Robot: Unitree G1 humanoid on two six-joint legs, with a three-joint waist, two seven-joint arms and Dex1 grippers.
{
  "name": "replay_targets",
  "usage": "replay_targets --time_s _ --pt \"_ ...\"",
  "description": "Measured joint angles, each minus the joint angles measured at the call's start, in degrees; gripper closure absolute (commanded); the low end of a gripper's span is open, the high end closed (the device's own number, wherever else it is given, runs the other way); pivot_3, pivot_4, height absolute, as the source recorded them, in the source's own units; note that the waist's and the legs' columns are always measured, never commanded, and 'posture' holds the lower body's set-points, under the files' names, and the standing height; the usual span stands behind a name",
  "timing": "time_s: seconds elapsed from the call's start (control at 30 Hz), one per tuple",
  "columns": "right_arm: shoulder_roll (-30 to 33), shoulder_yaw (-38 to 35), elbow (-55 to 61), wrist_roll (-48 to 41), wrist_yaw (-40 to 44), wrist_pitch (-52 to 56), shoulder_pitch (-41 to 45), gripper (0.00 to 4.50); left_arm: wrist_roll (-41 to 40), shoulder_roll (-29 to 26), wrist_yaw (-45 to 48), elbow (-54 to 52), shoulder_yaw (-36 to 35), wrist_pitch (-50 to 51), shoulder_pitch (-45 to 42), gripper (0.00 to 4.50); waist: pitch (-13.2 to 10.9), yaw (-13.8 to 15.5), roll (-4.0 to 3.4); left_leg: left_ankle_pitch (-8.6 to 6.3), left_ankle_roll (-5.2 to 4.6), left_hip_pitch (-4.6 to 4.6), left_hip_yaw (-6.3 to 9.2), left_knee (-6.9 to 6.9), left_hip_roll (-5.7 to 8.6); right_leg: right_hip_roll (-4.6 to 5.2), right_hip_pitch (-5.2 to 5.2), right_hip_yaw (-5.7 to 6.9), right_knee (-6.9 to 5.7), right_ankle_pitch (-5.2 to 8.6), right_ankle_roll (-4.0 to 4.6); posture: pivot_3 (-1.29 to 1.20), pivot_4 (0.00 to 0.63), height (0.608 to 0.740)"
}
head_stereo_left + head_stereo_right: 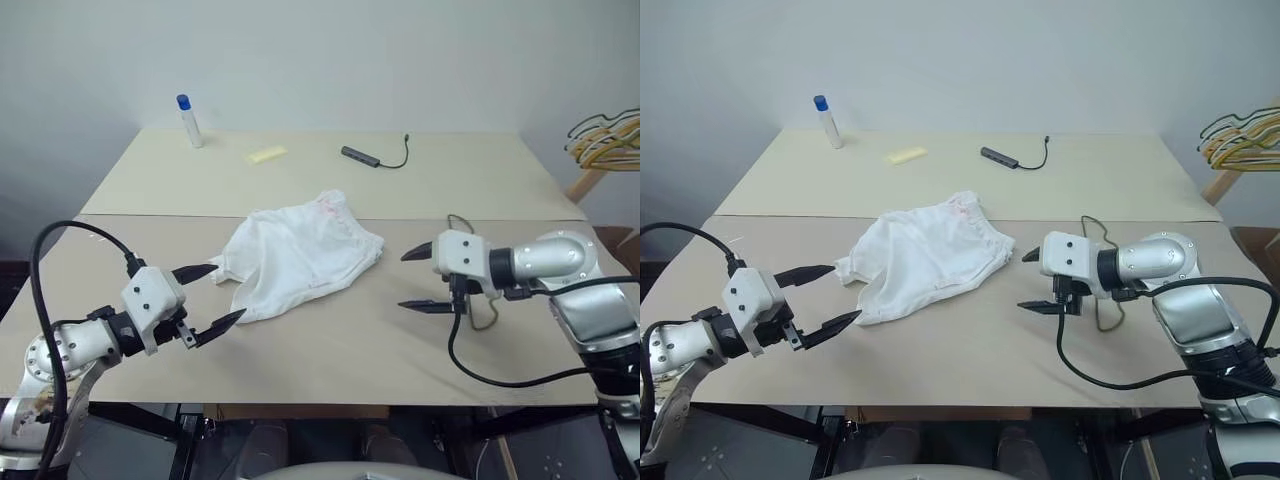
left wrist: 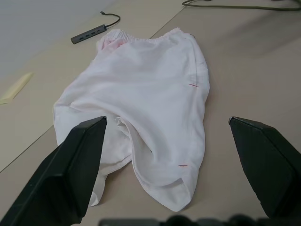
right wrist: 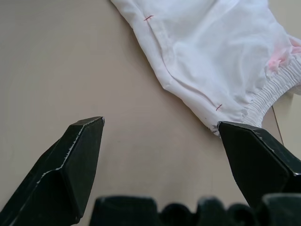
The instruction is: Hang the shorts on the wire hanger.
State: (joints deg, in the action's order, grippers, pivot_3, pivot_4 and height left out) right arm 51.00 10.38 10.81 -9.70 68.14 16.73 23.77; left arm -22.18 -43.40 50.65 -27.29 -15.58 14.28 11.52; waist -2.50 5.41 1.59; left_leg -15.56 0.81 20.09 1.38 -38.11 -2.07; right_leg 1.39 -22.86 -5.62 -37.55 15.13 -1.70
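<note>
The white shorts (image 1: 300, 255) lie crumpled on the tan table (image 1: 350, 360), elastic waistband (image 3: 275, 87) toward the far right, with a faint pink smudge near it. My left gripper (image 1: 229, 291) hovers open just left of the shorts' leg ends (image 2: 141, 155), touching nothing. My right gripper (image 1: 402, 281) hangs open just right of the waistband corner, also empty. The thin wire hanger (image 1: 490, 320) lies flat on the table beneath my right wrist, which hides most of it.
At the table's far side stand a white bottle with a blue cap (image 1: 189, 120), a yellow scrap (image 1: 266, 154) and a dark USB hub with cable (image 1: 362, 155). A bunch of yellow and dark hangers (image 1: 605, 135) hangs off the far right.
</note>
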Motion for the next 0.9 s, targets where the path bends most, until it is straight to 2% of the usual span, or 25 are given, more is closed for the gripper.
replay_targets --time_s 0.37,0.6,0.9 --pt "-0.02 0.0 0.22 0.06 -0.76 -0.02 -0.12 0.02 2.99 0.19 -2.49 0.32 0.61 -0.11 -0.1 0.0 0.0 0.04 0.0 0.0 0.0 0.02 0.01 0.0 0.0 0.0 -0.01 0.0 0.01 0.0 0.0 0.2 0.0 0.74" --pt "-0.02 0.0 0.97 0.25 -1.3 -0.02 -2.12 0.02 8.18 -2.35 -1.52 3.58 4.43 -1.04 0.18 0.0 -0.01 -0.1 -0.01 0.0 0.0 0.06 -0.01 0.0 0.01 0.0 -0.09 -0.01 0.01 0.02 -0.03 0.16 0.0 0.74" --pt "0.37 -0.7 5.95 0.37 -3.22 1.77 -5.71 0.02 9.35 -2.31 0.83 6.22 7.33 -4.03 -0.41 0.0 -0.01 -0.93 -0.01 0.0 0.0 0.11 -0.02 -0.03 0.0 0.0 -0.14 -0.01 -0.01 0.02 -0.03 0.11 0.0 0.74"
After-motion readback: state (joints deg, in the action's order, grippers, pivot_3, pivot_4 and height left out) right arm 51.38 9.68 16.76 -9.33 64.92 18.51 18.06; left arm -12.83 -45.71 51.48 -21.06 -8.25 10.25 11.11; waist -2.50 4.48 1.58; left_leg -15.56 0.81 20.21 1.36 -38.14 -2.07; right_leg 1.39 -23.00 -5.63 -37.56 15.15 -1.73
